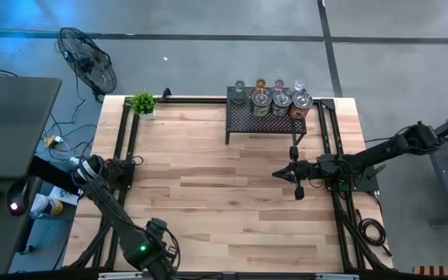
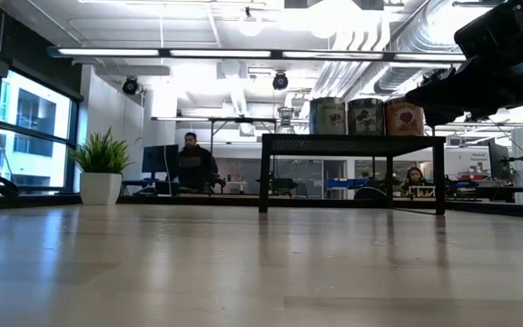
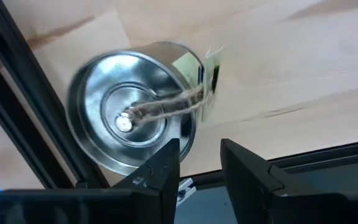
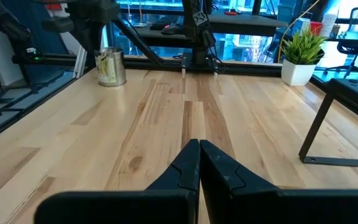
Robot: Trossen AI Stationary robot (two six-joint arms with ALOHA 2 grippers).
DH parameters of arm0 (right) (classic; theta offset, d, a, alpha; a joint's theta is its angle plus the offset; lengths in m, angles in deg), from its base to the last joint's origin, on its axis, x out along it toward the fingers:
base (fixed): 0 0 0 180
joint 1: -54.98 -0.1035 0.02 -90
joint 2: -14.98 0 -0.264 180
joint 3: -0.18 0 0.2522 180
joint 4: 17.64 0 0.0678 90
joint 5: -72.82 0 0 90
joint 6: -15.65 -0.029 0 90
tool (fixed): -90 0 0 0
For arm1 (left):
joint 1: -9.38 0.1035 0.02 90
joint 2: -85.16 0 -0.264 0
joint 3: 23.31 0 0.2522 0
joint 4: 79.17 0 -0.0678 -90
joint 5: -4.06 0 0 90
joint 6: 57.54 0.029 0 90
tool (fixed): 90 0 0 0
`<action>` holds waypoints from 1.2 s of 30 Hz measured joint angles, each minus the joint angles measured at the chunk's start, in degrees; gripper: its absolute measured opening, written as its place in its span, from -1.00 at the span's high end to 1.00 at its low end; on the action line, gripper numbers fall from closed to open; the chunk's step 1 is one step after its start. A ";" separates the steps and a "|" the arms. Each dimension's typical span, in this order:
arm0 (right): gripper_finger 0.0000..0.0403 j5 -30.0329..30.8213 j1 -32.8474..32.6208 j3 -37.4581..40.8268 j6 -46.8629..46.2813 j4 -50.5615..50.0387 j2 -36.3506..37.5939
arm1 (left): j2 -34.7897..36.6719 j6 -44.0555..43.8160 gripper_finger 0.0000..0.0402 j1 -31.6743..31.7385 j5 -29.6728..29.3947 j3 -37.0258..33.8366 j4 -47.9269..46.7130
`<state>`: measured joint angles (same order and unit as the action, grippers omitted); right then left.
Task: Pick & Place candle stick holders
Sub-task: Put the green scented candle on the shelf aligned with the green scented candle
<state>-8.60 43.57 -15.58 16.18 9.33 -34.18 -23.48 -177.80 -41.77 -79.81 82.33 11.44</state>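
Observation:
One silver candle holder point(image 3: 132, 115) with a wick and a paper tag stands upright on the table near its front left corner; it also shows in the right wrist view point(image 4: 110, 67). My left gripper point(image 3: 201, 149) is open just above it, off to one side of its rim, and hides it in the high view point(image 1: 155, 233). Three more silver holders point(image 1: 281, 101) and several small glass ones point(image 1: 260, 84) stand on the black mesh rack point(image 1: 267, 118). My right gripper point(image 1: 295, 175) is shut and empty in front of the rack.
A small potted plant point(image 1: 142, 103) stands at the far left corner. Black frame rails point(image 1: 127, 132) run along the table's left and right edges. Bare wood point(image 1: 216, 187) lies between the two arms. People sit in the room beyond the table point(image 2: 193, 163).

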 joint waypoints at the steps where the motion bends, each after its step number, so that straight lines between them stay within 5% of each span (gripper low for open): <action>1: 1.00 -0.02 0.01 0.00 0.00 -0.05 0.00 | 0.00 -0.01 0.45 0.00 0.57 -0.80 1.00; 8: 1.00 0.00 0.00 0.00 0.04 -0.13 0.00 | 0.13 1.04 0.47 0.13 0.83 -3.22 3.02; 15: 1.00 0.00 0.01 0.00 0.09 -0.13 0.00 | 0.17 5.66 0.93 0.30 0.85 -3.26 2.67; 19: 1.00 0.01 -0.01 0.00 0.08 -0.12 0.00 | 0.20 11.79 0.93 2.57 0.42 -2.94 1.08; 28: 1.00 0.00 0.00 0.00 -0.07 0.24 0.00 | 0.15 47.33 0.99 16.22 -12.90 0.40 -5.35; 36: 1.00 0.22 0.01 0.00 -0.12 0.59 0.00 | 0.17 92.55 0.99 35.13 -20.04 1.02 9.69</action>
<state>-8.38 43.58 -15.58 16.06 9.91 -34.18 -23.30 -85.25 -6.65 -99.85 83.36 21.13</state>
